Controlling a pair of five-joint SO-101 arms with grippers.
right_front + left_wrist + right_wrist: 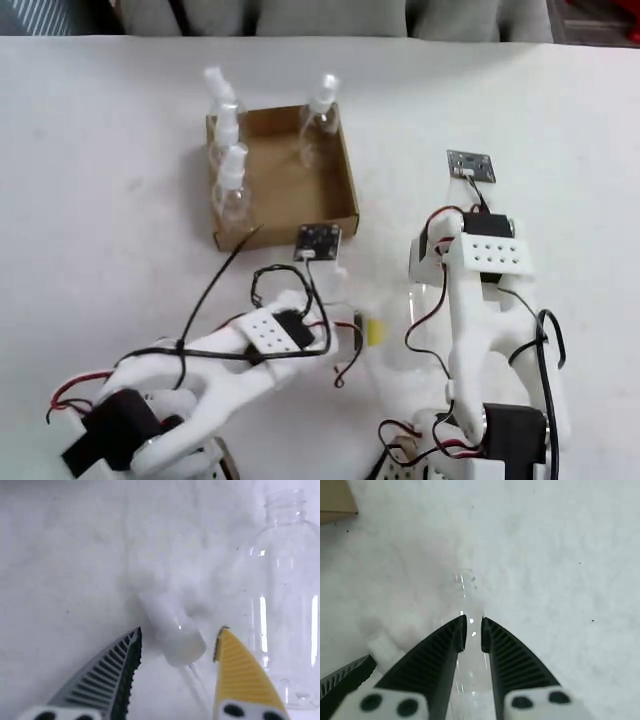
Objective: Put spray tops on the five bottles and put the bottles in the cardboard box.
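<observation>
Left pincer [180, 631] released, straddling the spray top [175, 640] lying on the white worktop [75, 555]. Right pincer [473, 623] clenched on the clear bottle [465, 582], just beside left's yellow finger [240, 675]. Cardboard box [340, 215] with capped bottles [232, 185] well ahead of both. Grey cushions [330, 15] behind.

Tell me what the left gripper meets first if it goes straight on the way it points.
The loose spray top on the table: it lies between the open fingers of the left gripper. The topless bottle is off to one side of that line, though depth is hard to judge.
</observation>
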